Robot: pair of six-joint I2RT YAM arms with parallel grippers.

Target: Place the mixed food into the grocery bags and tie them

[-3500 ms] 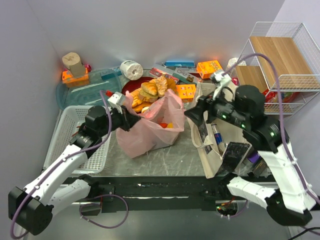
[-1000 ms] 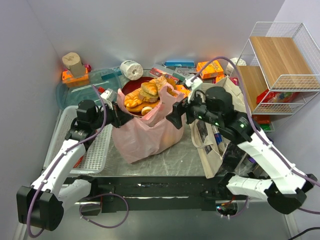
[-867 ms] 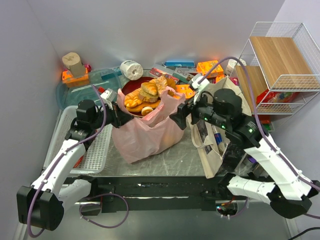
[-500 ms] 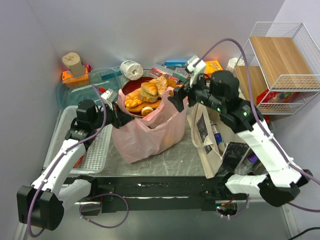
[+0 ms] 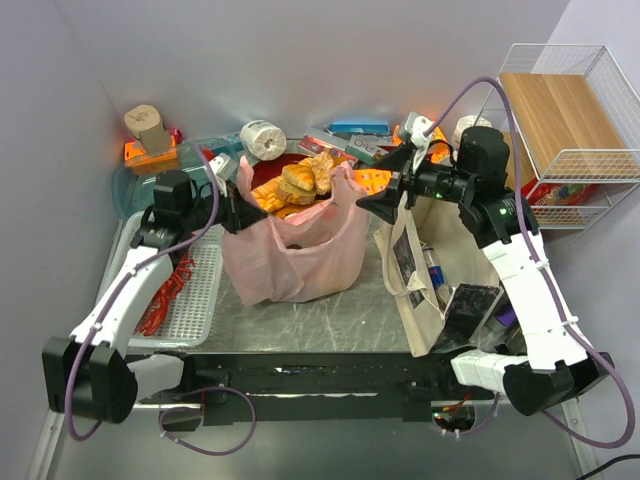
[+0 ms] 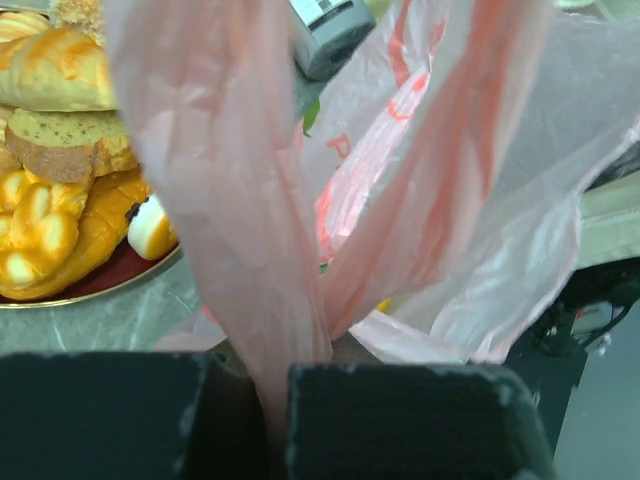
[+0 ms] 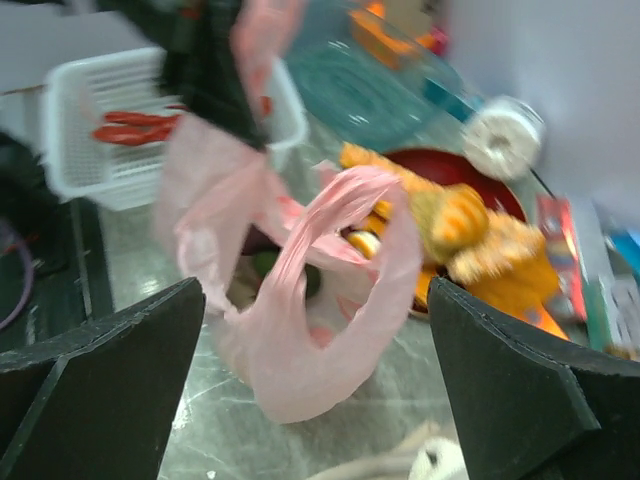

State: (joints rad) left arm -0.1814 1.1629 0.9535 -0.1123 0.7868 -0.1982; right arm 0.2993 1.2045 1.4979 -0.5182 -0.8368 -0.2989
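The pink plastic bag (image 5: 300, 255) stands on the table, mouth up. My left gripper (image 5: 238, 208) is shut on its left handle and holds it raised; in the left wrist view the pink strip (image 6: 230, 200) runs down between my fingers (image 6: 390, 420). My right gripper (image 5: 372, 202) is open and empty just right of the bag's right handle loop (image 7: 340, 290), which stands free between the wide jaws, farther off. Something green (image 7: 270, 270) shows inside the bag. The beige canvas tote (image 5: 450, 235) stands at the right with a bottle (image 5: 432, 270) inside.
A red plate of breads (image 5: 295, 180) sits just behind the pink bag. A white basket (image 5: 195, 290) with the red lobster (image 5: 160, 300) is at the left. A toilet roll (image 5: 262, 138), boxes (image 5: 420, 135) and a teal tray (image 5: 180, 170) line the back. A wire shelf (image 5: 570, 110) stands far right.
My right gripper has opened wider and moved a little toward the back of the table. My left gripper has pulled the left handle up and back.
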